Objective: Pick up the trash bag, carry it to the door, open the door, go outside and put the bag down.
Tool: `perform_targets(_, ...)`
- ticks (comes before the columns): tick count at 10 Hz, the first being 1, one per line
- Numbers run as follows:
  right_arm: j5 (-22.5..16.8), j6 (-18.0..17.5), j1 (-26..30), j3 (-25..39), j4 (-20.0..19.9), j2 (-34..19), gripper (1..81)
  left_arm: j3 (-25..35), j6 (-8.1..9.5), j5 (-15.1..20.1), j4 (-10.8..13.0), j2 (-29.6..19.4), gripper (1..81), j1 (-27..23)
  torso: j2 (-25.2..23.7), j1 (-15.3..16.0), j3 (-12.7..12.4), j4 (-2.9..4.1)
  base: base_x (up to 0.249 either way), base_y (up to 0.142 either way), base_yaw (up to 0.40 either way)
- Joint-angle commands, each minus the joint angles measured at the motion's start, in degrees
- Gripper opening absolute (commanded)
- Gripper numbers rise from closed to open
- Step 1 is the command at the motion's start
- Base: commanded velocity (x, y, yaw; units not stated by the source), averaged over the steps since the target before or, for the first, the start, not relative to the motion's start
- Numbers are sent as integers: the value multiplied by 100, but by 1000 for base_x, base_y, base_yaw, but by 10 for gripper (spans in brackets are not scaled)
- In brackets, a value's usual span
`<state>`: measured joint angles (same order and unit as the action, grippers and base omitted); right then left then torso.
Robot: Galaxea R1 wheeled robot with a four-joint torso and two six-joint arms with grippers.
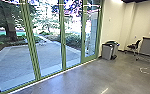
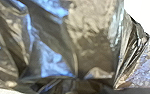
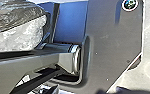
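1. The trash bag [image 2: 91, 37] is right up against the left wrist camera, its dark, glossy film bunched into folds. I cannot tell whether the left gripper is wide, narrow or closed on it; if it has only a pinch of thin film, the load's weight could tear the bag or let it slip.
2. In the right wrist view, the crinkled bag also appears near the robot's base [image 3: 111, 37]. Swinging loose during a turn, it could rub on the base or snag on the jointed bar [image 3: 31, 62]. The right gripper's state I cannot tell either.
3. The green frame [image 1: 62, 37] carries several tall glass panels [image 1: 49, 55], and which one opens is unclear. Choosing the wrong one would mean pushing at fixed glass; a bulky bag in the way could also spoil the reach for a handle.
4. Along the floor's edge by the glass runs a pale strip [image 1: 53, 75]. If it is raised, the wheels could jolt there and shake the bag.
5. The grey bins [image 1: 106, 51] stand near the frame's far end, so a wide turn there could clip them.
6. The paved yard [image 1: 48, 51] lies beyond the glass; dragged over it, the film could split.
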<state>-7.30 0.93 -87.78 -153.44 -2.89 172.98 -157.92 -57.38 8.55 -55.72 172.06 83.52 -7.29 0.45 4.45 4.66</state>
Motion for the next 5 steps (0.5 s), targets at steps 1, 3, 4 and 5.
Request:
perform_targets(1, -351, 13, 327, 26, 8, -7, 811, -2, -54, 437, -18, -13, 10, -358, 0, 0, 0, 0, 158, 0, 0)
perform_targets(3, -351, 13, 318, 26, 8, 2, 811, -2, -54, 437, -18, -5, 10, -358, 2, 0, 0, 0, 158, 0, 0)
perform_targets(4, -351, 13, 318, 26, 8, 2, 811, -2, -54, 437, -18, -4, 10, -358, 0, 0, 0, 0, 159, 0, 0)
perform_targets(5, -351, 13, 318, 26, 8, 2, 811, -2, -54, 437, -26, -4, 10, -358, 2, 0, 0, 0, 158, 0, 0)
